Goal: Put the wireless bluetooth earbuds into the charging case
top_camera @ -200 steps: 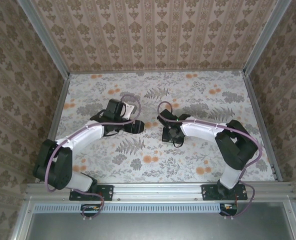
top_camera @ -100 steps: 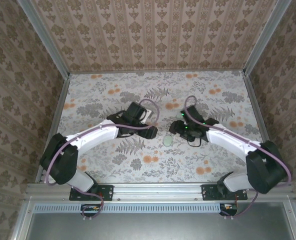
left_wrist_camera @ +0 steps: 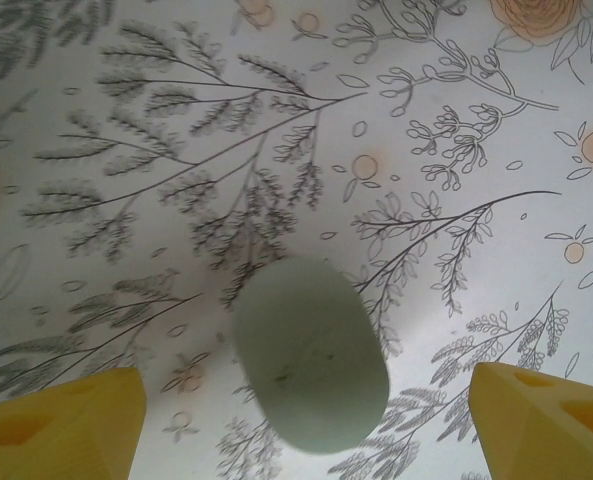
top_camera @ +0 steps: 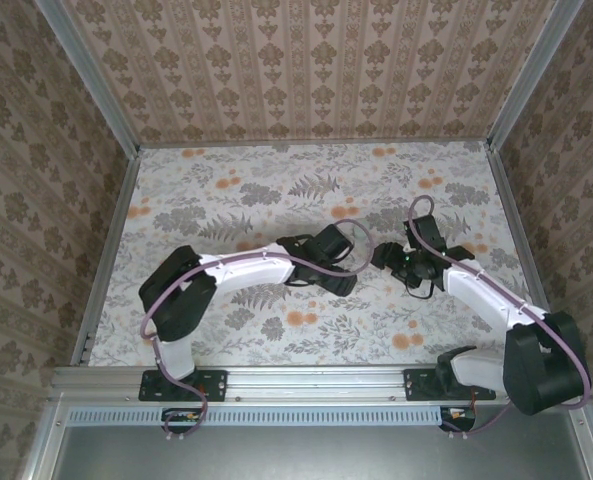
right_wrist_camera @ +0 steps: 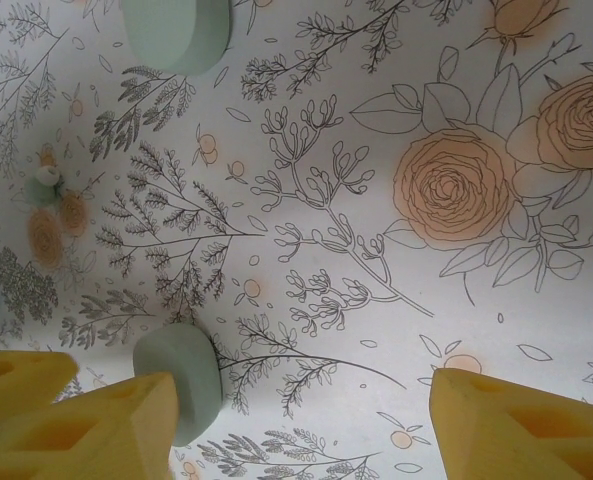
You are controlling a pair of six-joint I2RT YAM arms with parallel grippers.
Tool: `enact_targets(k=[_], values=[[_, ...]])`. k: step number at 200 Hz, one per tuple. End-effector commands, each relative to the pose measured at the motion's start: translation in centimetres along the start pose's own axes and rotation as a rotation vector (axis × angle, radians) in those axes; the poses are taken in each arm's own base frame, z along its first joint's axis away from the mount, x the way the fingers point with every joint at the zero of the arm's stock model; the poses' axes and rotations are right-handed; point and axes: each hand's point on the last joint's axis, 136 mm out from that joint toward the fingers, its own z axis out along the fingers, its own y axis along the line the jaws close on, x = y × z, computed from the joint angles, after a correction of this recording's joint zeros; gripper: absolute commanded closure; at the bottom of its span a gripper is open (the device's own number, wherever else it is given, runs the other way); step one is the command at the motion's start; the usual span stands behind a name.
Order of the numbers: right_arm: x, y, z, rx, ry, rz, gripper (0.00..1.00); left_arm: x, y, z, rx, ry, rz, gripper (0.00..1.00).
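Fingers (left_wrist_camera: 61, 425) of the left gripper (left_wrist_camera: 304, 400) stand wide apart and grasp nothing. The pale green oval case (left_wrist_camera: 311, 355) lies flat on the flowered table (left_wrist_camera: 456, 120) in the gap between them, roughly midway, with bare table showing on both sides, so neither finger touches it. Its smooth top faces up, and no seam or opening can be made out from this angle. Seen from above, the left gripper (top_camera: 344, 283) sits low over the middle of the table and the right gripper (top_camera: 384, 258) is just beside it, the two pointing toward each other. The right gripper (right_wrist_camera: 304, 400) is released as well, its yellow fingers (right_wrist_camera: 521, 425) spread with printed table between them. A pale green piece (right_wrist_camera: 183, 385) rests on the table close against the inner side of the finger at the lower left of that view; whether they touch cannot be told. A second green piece (right_wrist_camera: 176, 30), thicker, lies well ahead of those jaws and is cut off by the top edge. Which part of the case either piece is cannot be told. What looks like a small pale earbud (right_wrist_camera: 44, 178) lies ahead of the jaws and off to the same side, apart from both pieces.
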Motion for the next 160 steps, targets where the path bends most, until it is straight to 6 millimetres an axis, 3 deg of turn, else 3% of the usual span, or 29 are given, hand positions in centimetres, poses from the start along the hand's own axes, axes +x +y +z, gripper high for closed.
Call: enact_targets(k=[1, 66, 114, 160], values=[[0.3, -0.2, -0.6, -0.022, 0.003, -0.012, 0.31, 0.9, 0.0, 0.9, -0.028, 0.049, -0.025, 0.16], [-0.2, -0.6, -0.8, -0.039, 0.002, 0.008, 0.31, 2.5, 0.0, 2.8, -0.052, 0.089, -0.003, 0.21], [-0.4, 0.0, -1.0, -0.067, 0.003, 0.012, 0.31, 2.9, 0.5, 2.7, -0.038, 0.094, 0.060, 0.40], [-0.3, 1.5, -1.5, -0.146, 0.014, -0.007, 0.33, 2.2, 0.6, 0.6, 0.102, 0.039, 0.145, 0.59]])
